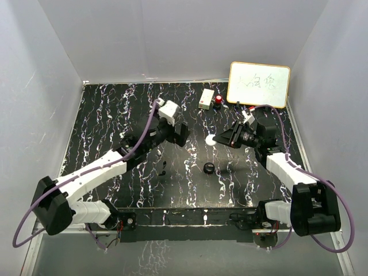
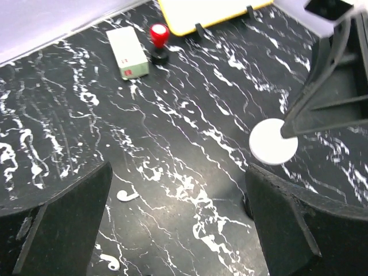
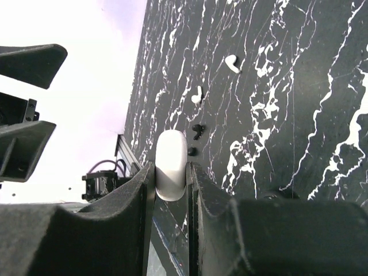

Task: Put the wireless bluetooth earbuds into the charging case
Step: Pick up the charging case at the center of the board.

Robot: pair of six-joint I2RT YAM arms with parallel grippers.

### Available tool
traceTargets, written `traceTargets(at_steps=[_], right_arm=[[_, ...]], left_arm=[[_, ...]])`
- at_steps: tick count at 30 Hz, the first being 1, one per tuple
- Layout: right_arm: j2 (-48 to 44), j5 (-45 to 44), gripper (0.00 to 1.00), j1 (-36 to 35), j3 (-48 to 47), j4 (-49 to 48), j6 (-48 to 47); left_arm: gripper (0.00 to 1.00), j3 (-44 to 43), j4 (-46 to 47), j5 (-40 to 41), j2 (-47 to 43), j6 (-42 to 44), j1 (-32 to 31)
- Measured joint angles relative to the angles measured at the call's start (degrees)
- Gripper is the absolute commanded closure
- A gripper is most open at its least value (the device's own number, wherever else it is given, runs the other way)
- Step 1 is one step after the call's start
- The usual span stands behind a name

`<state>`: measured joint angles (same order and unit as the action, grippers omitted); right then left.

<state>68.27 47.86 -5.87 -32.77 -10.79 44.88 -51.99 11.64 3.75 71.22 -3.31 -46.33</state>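
Observation:
My right gripper (image 3: 171,172) is shut on a white round charging case (image 3: 171,164), held on edge between its pads well above the table. From above the case (image 1: 211,139) shows as a white disc at the tip of the right gripper (image 1: 221,138). Two tiny black earbuds (image 3: 197,131) lie close together on the black marbled table; in the top view the earbuds (image 1: 164,167) sit left of centre. The left gripper (image 2: 178,218) stands wide open over bare table with nothing between its fingers, a short way left of the case (image 2: 273,141).
A black round puck (image 1: 209,168) lies near the middle. Two white earbuds (image 2: 127,195) rest on the table below the left gripper. At the back stand a small white box (image 1: 206,98), a red-topped knob (image 1: 219,101) and a yellow-framed whiteboard (image 1: 259,84). Grey walls enclose the table.

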Motion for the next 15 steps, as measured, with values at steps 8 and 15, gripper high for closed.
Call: traceTargets(at_steps=[8, 15], right_arm=[[6.84, 0.74, 1.00, 0.35, 3.87, -17.79, 10.95], [14.71, 0.46, 1.00, 0.37, 8.70, -39.04, 24.94]], left_arm=[[0.01, -2.58, -2.32, 2.23, 5.64, -9.29, 1.86], [0.01, -3.80, -4.55, 2.49, 13.66, -15.89, 1.86]])
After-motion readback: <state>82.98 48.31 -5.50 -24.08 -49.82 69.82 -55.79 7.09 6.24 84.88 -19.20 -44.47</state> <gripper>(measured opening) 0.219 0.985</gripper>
